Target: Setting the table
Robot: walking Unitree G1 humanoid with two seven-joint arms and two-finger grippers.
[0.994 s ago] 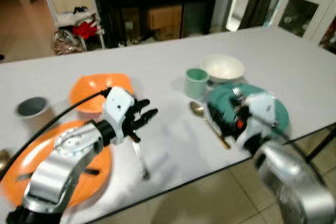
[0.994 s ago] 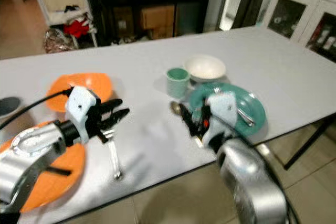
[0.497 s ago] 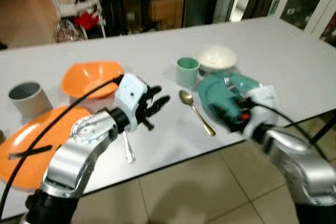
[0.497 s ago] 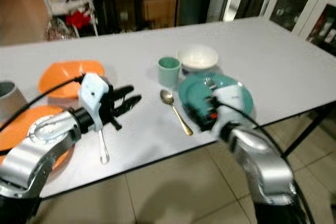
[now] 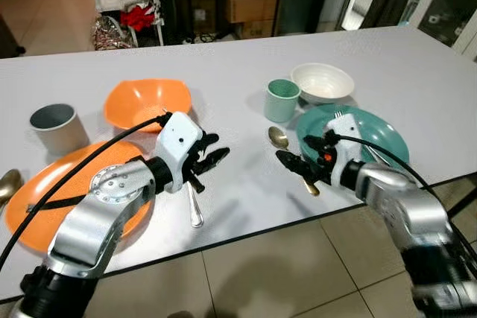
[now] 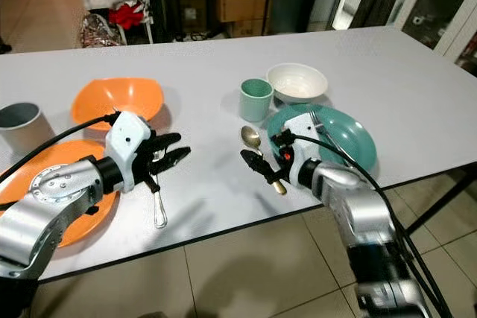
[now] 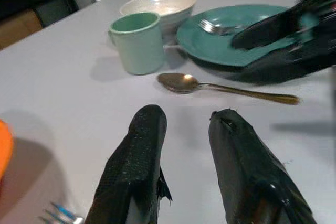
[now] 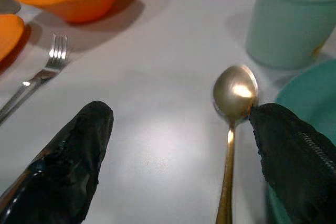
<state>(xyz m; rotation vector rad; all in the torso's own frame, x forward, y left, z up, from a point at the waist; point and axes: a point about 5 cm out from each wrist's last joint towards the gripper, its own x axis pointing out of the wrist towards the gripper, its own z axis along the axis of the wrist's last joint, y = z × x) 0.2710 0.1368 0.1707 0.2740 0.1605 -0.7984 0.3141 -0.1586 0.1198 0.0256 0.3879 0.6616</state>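
A gold spoon [image 5: 279, 138] lies on the white table [image 5: 238, 57] just left of a teal plate [image 5: 389, 139] that carries a fork [image 5: 344, 119]. My right gripper [image 5: 304, 153] hovers low over the spoon's handle, open, fingers spread to either side of the spoon [image 8: 234, 90] with nothing held. A silver fork [image 5: 194, 206] lies beside the orange plate [image 5: 37, 206]. My left gripper [image 5: 216, 150] hangs just above that fork's head, open and empty, as the left wrist view shows [image 7: 188, 116]. A teal cup [image 5: 282, 100] and a white bowl [image 5: 322, 82] stand behind the teal plate.
An orange bowl [image 5: 147, 102] and a grey cup [image 5: 54, 126] stand at the left. Another gold spoon [image 5: 7, 182] lies at the left edge. A thin black thing lies across the orange plate. The table's near edge runs just below both grippers; dark shelves stand behind.
The camera has shifted. My right gripper has come lower and turned by the gold spoon, fingers now spread around it. My left gripper stays by the silver fork.
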